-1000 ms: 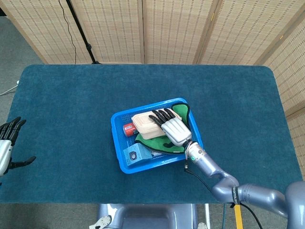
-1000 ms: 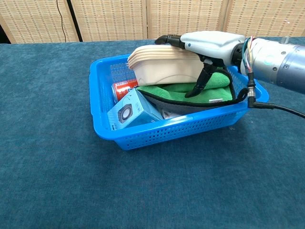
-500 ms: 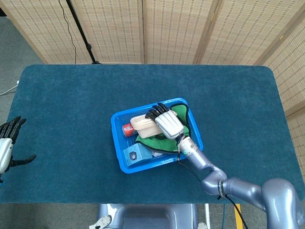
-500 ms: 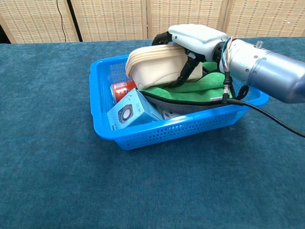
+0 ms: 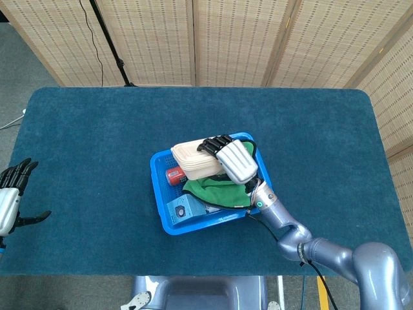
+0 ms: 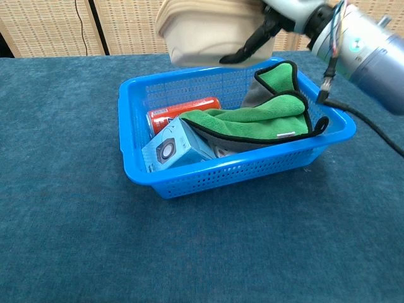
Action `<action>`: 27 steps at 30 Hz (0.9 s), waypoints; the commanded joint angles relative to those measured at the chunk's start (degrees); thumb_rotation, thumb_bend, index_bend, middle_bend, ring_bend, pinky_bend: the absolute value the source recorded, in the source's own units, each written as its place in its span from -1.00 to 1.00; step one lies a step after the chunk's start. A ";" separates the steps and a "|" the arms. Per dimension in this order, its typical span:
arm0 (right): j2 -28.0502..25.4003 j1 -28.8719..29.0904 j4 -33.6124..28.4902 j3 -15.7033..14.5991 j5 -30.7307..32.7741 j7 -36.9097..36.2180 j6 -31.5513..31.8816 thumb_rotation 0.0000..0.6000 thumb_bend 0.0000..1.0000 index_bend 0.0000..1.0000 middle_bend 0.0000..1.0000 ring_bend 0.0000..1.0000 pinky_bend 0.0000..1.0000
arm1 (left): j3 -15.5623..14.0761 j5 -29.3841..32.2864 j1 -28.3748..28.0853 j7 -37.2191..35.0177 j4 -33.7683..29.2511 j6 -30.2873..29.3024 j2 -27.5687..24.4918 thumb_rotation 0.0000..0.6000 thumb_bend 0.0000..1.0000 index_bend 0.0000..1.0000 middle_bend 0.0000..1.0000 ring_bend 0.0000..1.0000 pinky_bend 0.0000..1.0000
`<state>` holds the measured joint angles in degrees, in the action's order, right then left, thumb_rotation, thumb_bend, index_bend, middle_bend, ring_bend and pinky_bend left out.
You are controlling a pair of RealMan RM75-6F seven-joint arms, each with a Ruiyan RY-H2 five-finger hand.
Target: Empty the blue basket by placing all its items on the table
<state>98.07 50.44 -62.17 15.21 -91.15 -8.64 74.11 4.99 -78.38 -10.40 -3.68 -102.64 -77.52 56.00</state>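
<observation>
So we're on the first item coming out: our right hand [image 5: 236, 161] has its fingers wrapped over the top of the cream-coloured container [image 5: 195, 159], thumb underneath in the chest view, and it's up clear above the blue basket [image 6: 140, 175]. Looks like a stack of shallow trays or a lidded box; we can't tell which. Nothing is out on the table yet as far as we can see, so we'd call this very early in the job.

In the basket there's a green cloth [image 6: 262, 120] with a black edge draped across the right half, a red can [image 6: 183, 110] lying on its side against the back-left, and a small light-blue box [image 6: 175, 147] with a round mark on its face, leaning at the front-left. Something pale sits under the cloth, but we can't make it out.

Next move, we reckon: carry the container sideways past the rim and set it flat on bare table, well away from the basket so later items have room. The grip looks a bit one-sided, so tipping is the worry.

Our left hand [image 5: 11, 197] is way off at the left table edge, fingers spread, holding nothing.

The table [image 5: 90, 142] is covered in dark teal carpet-like fabric. Behind it are woven folding screens [image 5: 232, 39], with a black stand [image 5: 110, 45] and cable at the back left.
</observation>
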 commanded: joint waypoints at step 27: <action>-5.50 -4.00 33.11 -3.93 11.53 3.16 -25.28 1.00 -1.00 -1.00 -1.00 -1.00 -1.00 | -0.03 0.66 -0.93 2.13 -0.05 1.67 0.67 1.00 -0.79 -1.00 -1.00 -1.00 -1.00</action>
<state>92.40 46.51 -28.90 12.19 -80.43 -5.06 51.08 4.96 -77.72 -11.32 -1.55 -102.69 -75.86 56.66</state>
